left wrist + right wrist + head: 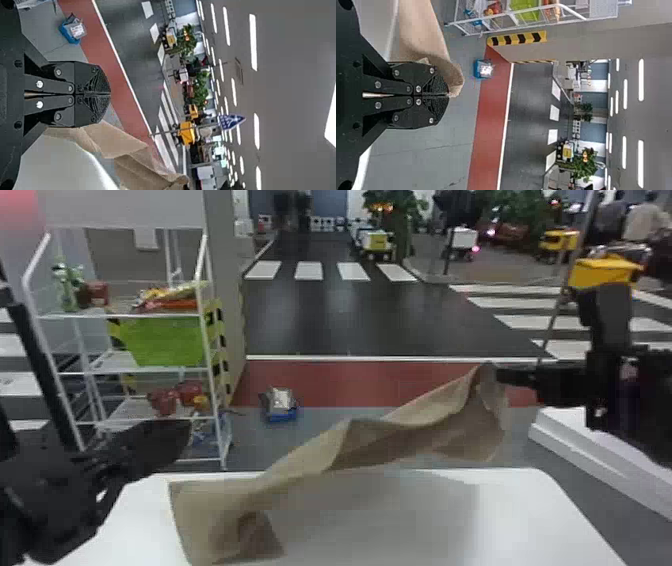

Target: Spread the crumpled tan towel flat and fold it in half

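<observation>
One towel corner pinched in the right tool — remainder slanting to the bench. Left tool closed, empty. Spreading stage, evidently — next: catch a free corner.

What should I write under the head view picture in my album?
The black right gripper holds up one end of a crumpled tan cloth towel, which slopes down toward a white table.

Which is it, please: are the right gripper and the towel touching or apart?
Touching. The right wrist view shows the right gripper shut on the towel, pinching its edge at the fingertips.
</observation>
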